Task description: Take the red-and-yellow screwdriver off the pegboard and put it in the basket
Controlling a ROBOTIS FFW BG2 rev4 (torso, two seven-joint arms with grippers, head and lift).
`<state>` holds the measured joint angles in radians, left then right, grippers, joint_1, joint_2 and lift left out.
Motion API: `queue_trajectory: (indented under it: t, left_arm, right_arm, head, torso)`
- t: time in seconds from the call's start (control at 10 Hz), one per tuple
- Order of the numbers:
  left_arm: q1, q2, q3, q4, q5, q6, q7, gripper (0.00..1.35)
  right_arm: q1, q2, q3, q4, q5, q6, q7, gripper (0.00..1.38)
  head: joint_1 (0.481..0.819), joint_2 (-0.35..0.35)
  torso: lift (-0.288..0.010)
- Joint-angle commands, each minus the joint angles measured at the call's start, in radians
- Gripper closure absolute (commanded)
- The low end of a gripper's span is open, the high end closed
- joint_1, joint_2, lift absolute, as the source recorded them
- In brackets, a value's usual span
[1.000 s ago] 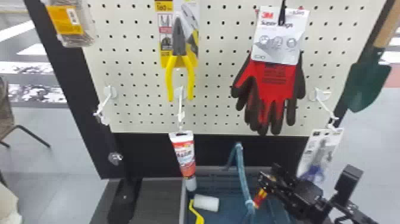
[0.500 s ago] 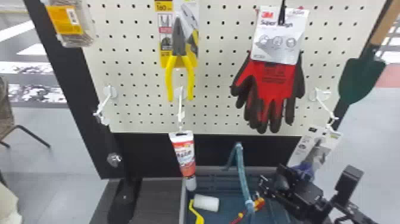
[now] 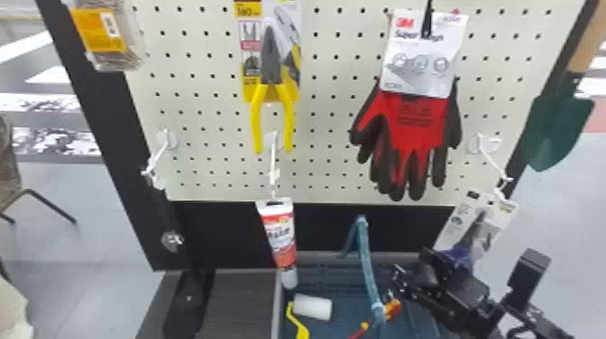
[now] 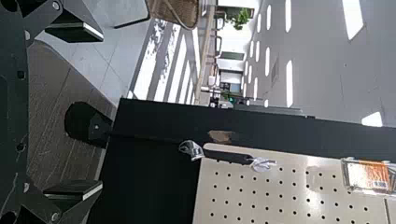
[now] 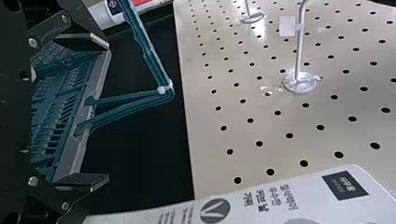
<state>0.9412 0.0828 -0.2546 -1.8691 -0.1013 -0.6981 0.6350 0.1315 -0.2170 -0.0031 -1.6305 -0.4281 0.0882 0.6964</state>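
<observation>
Red-and-yellow screwdriver [image 3: 393,309] in basket [image 3: 324,257], just below right gripper [image 5: 109,112] | it and left gripper [image 4: 102,112] spread, empty | likely light, stiff, slick-handled; best hold: mid-handle

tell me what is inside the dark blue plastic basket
The basket holds a white roller with a yellow frame and the red-and-yellow screwdriver, partly behind the basket's blue handle. The black right gripper hides part of its right side.

Matt plastic basket [image 5: 76,151], glossy pegboard [image 5: 205,140]
</observation>
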Motion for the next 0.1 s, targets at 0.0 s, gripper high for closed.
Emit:
queue_trajectory:
  t: [0.0]
  left_arm:
    - [0.0,0.0,0.0,0.0,0.0,0.0,0.0,0.18]
  right_arm:
    - [0.002,-0.001,0.0,-0.005,0.003,0.001,0.0,0.28]
  head:
    - [0.549,0.0]
  torso:
    - [-0.1]
